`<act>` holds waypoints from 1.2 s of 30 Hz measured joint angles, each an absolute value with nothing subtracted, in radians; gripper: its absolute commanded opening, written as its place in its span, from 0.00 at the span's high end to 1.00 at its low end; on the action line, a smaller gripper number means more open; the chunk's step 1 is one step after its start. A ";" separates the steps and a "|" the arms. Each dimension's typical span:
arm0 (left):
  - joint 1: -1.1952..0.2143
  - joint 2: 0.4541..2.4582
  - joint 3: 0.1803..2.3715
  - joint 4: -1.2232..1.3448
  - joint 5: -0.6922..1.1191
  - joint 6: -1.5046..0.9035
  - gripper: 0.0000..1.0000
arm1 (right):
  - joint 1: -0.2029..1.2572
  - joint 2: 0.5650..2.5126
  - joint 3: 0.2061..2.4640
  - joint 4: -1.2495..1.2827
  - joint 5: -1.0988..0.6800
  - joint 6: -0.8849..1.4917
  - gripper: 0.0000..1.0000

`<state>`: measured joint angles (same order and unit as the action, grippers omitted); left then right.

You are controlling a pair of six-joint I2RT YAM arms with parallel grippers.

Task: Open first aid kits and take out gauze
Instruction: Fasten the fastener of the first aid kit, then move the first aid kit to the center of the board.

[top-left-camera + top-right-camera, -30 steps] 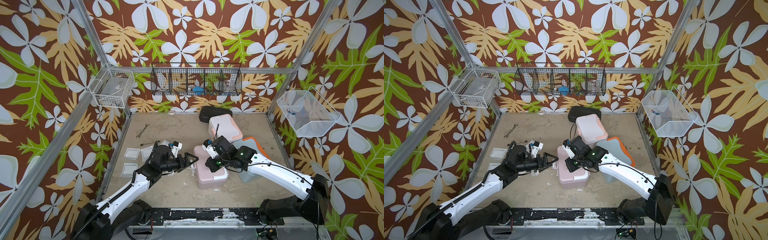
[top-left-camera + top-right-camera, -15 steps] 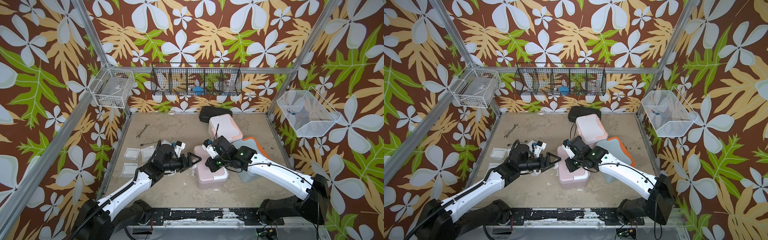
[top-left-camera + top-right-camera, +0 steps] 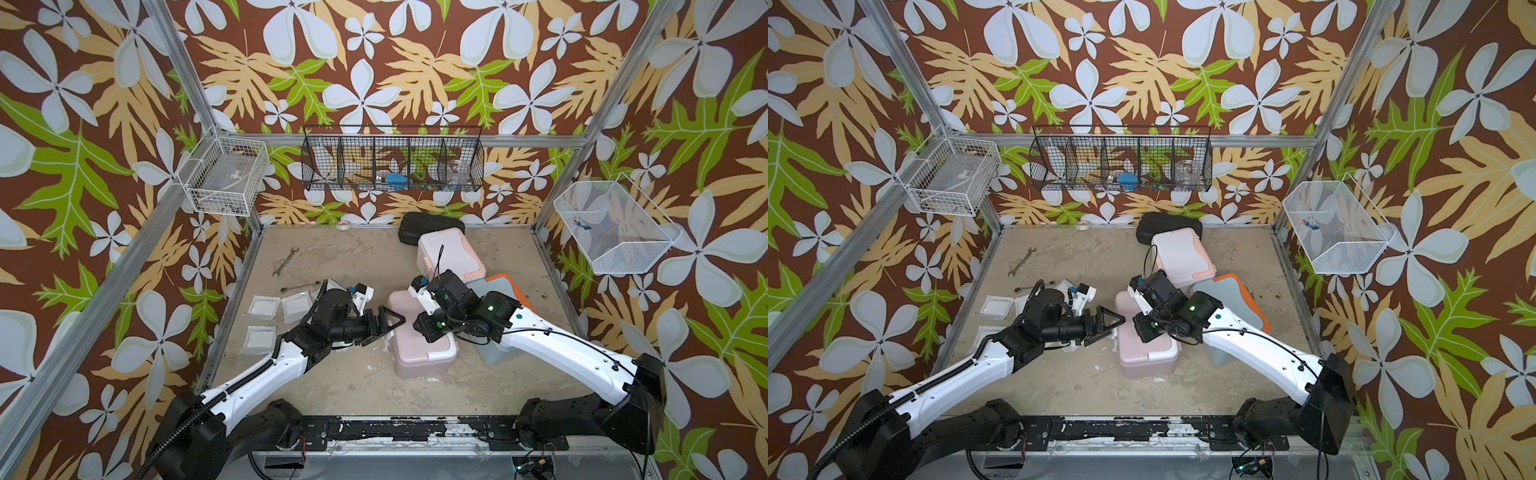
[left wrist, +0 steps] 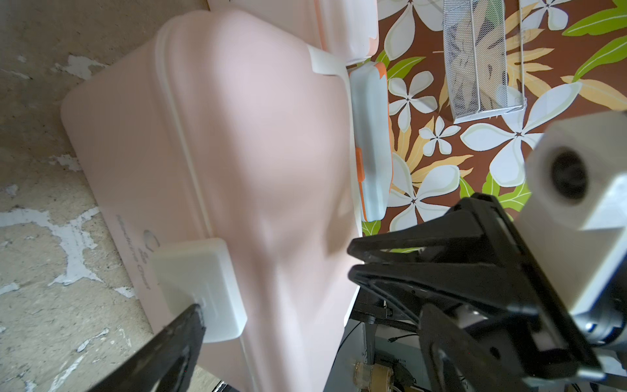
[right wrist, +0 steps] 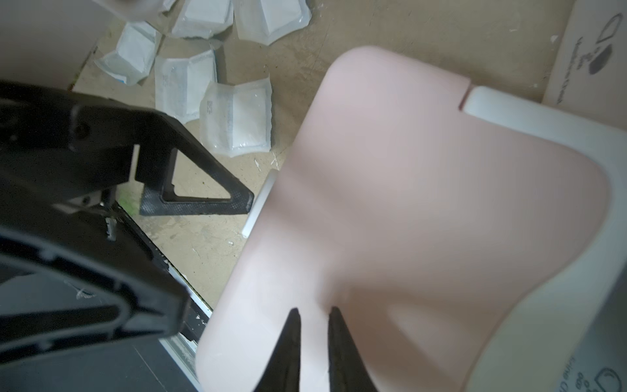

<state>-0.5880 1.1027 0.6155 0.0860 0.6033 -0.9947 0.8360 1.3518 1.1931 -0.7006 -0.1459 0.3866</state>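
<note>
Left gripper (image 3: pixel 385 326) is standing spread wide, 1 finger at the shut pink kit's (image 3: pixel 419 353) latch (image 4: pixel 200 281), likely to unclip it. Right gripper (image 5: pixel 314 315), barely parted and empty, is sitting over the lid, probably steadying. Gauze (image 5: pixel 237 118) is lying behind the left gripper.

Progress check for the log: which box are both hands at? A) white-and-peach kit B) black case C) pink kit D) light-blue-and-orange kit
C: the open left hand has one finger at the white latch of the pink kit, and the right hand is over that kit's lid.
</note>
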 measured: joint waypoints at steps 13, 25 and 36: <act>-0.589 1.097 0.624 0.084 0.603 -0.994 0.01 | 0.594 1.171 1.065 -0.679 -0.110 0.413 0.37; -0.606 1.155 0.628 0.088 0.590 -0.998 0.01 | 0.581 1.200 0.953 -0.593 -0.285 0.415 0.37; -0.623 1.257 0.713 0.016 0.527 -0.994 0.01 | 0.578 1.214 0.916 -0.501 -0.297 0.464 0.38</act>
